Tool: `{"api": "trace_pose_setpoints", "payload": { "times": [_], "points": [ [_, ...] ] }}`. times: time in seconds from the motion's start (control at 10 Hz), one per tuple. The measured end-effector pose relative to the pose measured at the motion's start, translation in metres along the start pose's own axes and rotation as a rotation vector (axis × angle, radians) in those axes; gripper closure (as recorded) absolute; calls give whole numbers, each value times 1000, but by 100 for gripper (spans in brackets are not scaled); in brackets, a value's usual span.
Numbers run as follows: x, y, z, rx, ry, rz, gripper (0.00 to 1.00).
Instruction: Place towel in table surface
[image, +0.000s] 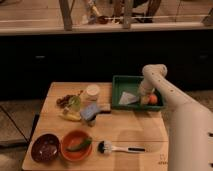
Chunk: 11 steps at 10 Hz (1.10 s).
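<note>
The towel (127, 97), a small pale folded cloth, lies inside the green tray (120, 82) at the back right of the wooden table surface (125, 127). My white arm reaches in from the right and bends down into the tray. My gripper (143, 96) is at the tray's right side, just right of the towel and next to an orange fruit (152, 99). The arm hides most of it.
A blue-grey sponge block (90, 111), a white cup (92, 92), grapes (64, 100), a banana (70, 116) and a green item sit at the left. A dark bowl (45, 148), an orange bowl (76, 145) and a dish brush (117, 148) lie near the front edge.
</note>
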Motion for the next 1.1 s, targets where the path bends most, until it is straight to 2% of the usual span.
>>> {"api": "trace_pose_setpoints", "payload": {
  "times": [0.2, 0.9, 1.0, 1.1],
  "points": [
    [-16, -5, 4, 3, -7, -44, 20],
    [-45, -7, 13, 11, -47, -154, 21],
    [-48, -7, 13, 12, -51, -162, 25],
    [-51, -6, 14, 10, -57, -175, 38]
  ]
}}
